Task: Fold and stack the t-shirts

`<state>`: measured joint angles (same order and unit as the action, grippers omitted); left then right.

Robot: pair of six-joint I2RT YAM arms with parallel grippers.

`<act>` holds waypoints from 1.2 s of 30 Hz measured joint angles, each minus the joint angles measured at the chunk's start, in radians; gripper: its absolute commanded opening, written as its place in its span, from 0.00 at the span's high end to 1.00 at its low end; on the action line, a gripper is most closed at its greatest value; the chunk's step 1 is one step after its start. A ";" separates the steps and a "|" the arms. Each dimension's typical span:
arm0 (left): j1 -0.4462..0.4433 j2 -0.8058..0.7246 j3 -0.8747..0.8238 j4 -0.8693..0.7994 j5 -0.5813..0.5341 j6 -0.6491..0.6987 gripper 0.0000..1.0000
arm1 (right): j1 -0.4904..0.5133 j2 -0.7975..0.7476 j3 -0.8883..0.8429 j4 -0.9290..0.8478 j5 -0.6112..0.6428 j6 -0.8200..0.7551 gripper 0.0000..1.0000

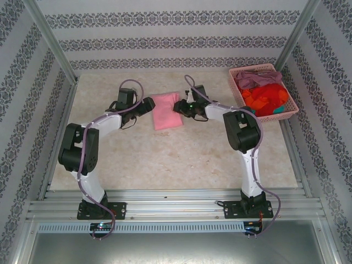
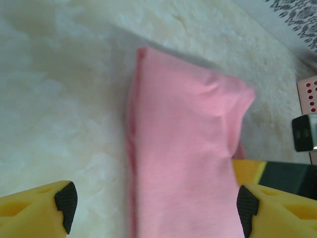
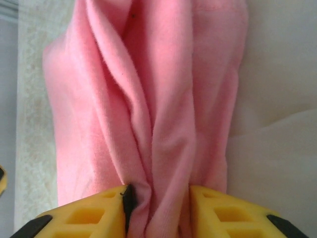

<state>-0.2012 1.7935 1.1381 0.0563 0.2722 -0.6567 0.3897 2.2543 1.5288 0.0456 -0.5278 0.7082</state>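
Beige table (image 1: 181,159), right claw (image 3: 159,198) seemingly pinching t-shirt (image 3: 148,89)

Pink t-shirt (image 2: 183,163) cut off at left wrist view's bottom edge, pinched fold hidden inside right end effector (image 3: 158,204), basket (image 2: 308,96) clipped at side

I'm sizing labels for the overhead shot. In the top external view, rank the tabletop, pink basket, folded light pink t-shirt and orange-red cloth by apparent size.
1. tabletop, by far the largest.
2. pink basket.
3. light pink t-shirt and orange-red cloth: these look about alike and both are partly hidden, so I leave them unranked.
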 measured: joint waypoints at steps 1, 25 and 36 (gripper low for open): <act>0.000 -0.009 0.000 -0.003 -0.010 0.008 0.15 | 0.018 0.000 0.000 0.009 0.000 0.005 0.59; -0.312 0.380 0.645 -0.520 -0.381 0.303 0.36 | -0.054 -0.563 -0.750 0.259 0.313 -0.090 0.19; -0.322 0.552 0.805 -0.720 -0.445 0.347 0.85 | -0.052 -0.617 -0.780 0.257 0.322 -0.140 0.19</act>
<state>-0.5228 2.3459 1.9430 -0.6636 -0.1730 -0.3096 0.3374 1.6371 0.7490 0.3023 -0.2054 0.5686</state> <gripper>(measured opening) 0.228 0.811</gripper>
